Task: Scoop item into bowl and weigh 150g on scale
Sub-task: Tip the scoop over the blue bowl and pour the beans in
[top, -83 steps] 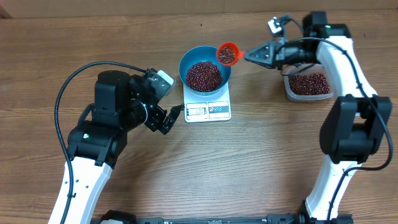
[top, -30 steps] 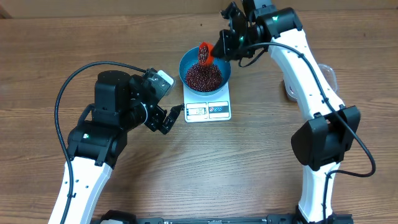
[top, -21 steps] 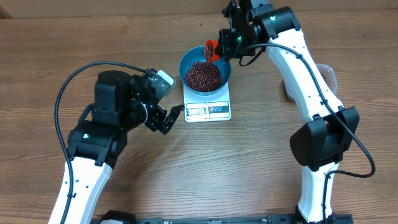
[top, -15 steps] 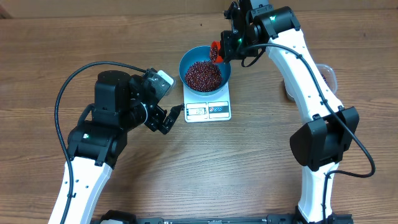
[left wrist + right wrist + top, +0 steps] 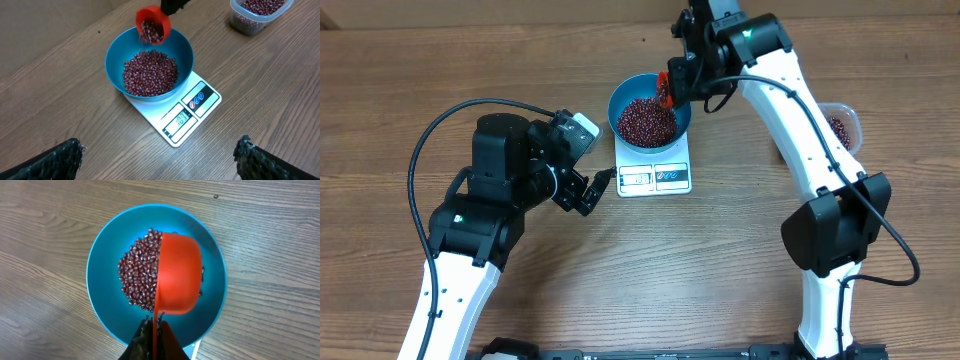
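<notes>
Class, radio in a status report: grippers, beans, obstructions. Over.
Right gripper shut on red scoop, tipped over blue bowl on scale. Left gripper open, empty. Beans heaped in bowl. Nothing in the way.

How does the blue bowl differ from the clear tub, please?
The blue bowl is round and opaque; the clear tub is see-through and boxier. The bowl sits on the scale; the tub stands on the table. The orange scoop tips over the bowl, not the tub. Both hold red-brown beans.
</notes>
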`<action>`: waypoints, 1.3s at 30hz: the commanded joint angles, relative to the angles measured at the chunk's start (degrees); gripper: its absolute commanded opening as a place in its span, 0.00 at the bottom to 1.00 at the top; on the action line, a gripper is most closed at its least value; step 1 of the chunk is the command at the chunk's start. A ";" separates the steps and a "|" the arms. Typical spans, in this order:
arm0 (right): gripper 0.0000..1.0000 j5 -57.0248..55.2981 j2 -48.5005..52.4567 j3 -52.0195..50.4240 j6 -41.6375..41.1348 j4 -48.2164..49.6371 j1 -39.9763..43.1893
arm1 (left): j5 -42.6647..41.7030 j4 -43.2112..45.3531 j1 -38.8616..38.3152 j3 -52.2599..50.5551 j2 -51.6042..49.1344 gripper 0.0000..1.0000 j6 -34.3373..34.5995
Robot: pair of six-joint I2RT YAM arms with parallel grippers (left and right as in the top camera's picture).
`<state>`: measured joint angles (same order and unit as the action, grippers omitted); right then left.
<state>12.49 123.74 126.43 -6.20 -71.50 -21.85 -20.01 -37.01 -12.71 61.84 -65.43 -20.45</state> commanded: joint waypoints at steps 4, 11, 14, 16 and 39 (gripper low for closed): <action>0.04 -4.76 -3.50 1.97 0.79 -0.22 -2.19 | -0.79 0.15 0.31 -0.09 -0.15 1.00 0.79; 0.04 -11.23 -4.22 2.05 2.27 -0.22 -4.55 | -0.79 0.15 0.31 -0.09 -0.15 1.00 0.79; 0.04 -13.25 -4.35 3.15 4.79 -0.42 -5.53 | -0.79 0.15 0.31 -0.09 -0.15 1.00 0.79; 0.04 -15.63 -4.37 4.57 5.29 -0.50 -6.38 | -0.79 0.13 0.31 -0.09 -0.15 1.00 0.79; 0.04 -17.11 -4.39 5.77 11.21 -1.92 -8.37 | -0.79 0.15 0.31 -0.09 -0.15 1.00 0.79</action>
<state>-4.51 121.89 130.19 4.58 -73.78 -30.04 -20.01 -37.01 -12.71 61.84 -65.43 -20.47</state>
